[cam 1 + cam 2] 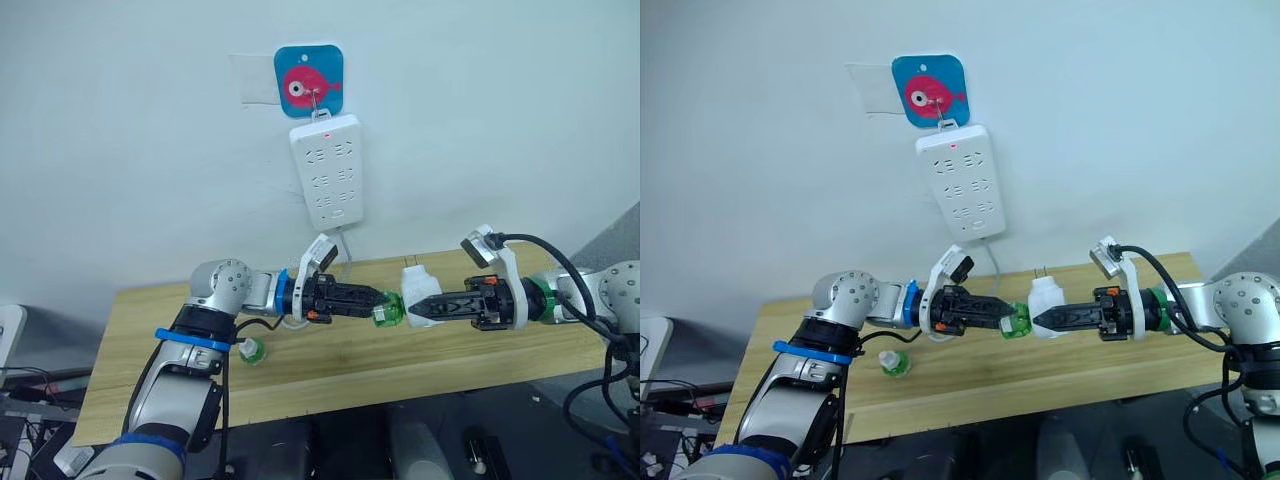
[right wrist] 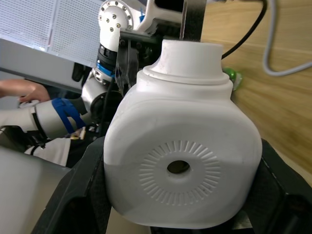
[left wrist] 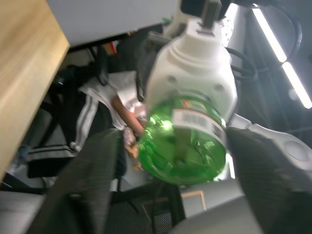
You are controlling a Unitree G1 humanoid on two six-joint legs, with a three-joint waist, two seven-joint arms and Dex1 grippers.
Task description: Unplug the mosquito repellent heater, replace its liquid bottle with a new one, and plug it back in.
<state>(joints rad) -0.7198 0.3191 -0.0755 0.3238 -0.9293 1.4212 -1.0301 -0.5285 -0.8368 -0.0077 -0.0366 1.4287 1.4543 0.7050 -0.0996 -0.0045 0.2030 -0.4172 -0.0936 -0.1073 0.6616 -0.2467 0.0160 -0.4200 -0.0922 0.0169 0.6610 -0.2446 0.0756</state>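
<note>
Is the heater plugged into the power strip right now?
No, the heater is held by the right tool above the table, well below the power strip.

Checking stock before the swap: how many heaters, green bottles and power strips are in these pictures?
Heater: 1
Green bottles: 2, one at the heater, one on the table
Power strip: 1
Total: 4

The mosquito repellent heater, a white rounded unit with a round hole in its ribbed side face, is held above the wooden table, prongs upward. A green liquid bottle is seated in its underside. A second green bottle stands on the left part of the table.
</note>
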